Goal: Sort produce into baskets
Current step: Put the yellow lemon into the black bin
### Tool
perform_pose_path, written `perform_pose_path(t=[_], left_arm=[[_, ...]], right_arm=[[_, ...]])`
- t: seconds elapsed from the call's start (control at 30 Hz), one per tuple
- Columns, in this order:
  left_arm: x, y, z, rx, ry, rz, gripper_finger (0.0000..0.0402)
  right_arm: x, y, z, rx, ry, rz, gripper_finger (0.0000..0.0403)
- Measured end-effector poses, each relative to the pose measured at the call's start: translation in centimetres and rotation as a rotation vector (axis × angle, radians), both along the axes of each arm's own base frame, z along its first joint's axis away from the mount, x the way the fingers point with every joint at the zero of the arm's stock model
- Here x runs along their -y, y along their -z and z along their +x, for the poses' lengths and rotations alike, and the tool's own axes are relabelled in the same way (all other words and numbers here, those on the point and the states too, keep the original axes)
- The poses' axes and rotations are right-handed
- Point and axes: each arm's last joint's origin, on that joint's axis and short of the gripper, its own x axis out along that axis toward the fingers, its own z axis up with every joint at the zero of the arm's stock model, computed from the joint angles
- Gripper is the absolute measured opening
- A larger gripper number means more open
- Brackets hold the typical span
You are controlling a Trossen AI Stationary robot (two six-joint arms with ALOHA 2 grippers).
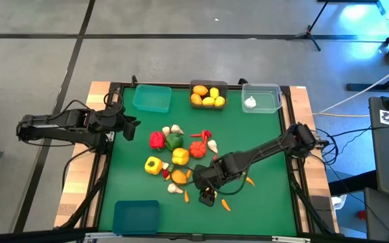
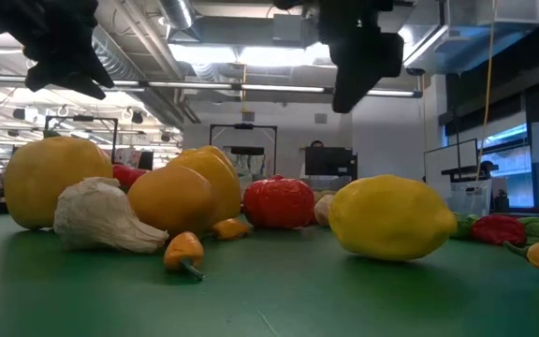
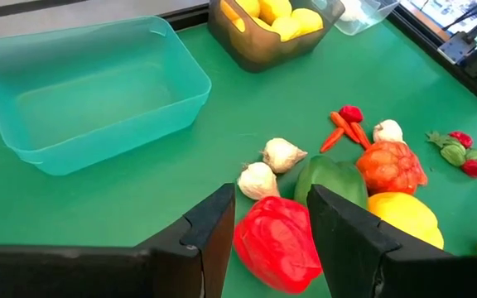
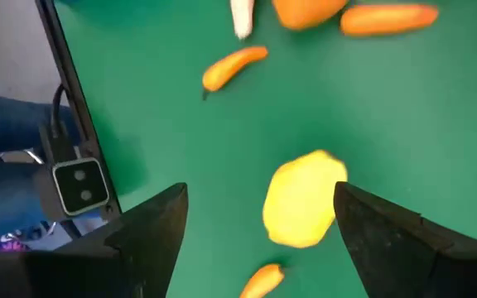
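Yellow lemon, long axis between fingers

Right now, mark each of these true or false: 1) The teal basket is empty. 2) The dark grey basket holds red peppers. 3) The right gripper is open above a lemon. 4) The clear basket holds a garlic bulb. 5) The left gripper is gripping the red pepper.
1) True: the teal basket holds nothing.
2) False: the dark grey basket holds yellow and orange fruit.
3) True: the right gripper hangs open over the lemon, not touching it.
4) True: one white garlic bulb lies in the clear basket.
5) False: the left gripper holds nothing at the mat's left edge, apart from the red pepper.
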Motion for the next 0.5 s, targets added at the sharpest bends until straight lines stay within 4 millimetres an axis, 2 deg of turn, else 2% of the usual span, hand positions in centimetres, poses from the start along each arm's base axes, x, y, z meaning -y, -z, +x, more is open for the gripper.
perform_pose_path(t=[0.5], left_arm=[[0.1,0.0,0.0,0.004,0.017,-0.023,0.0151]], right_arm=[[0.4,3.1,-1.2,-0.076,0.138,-0.114,0.0301]])
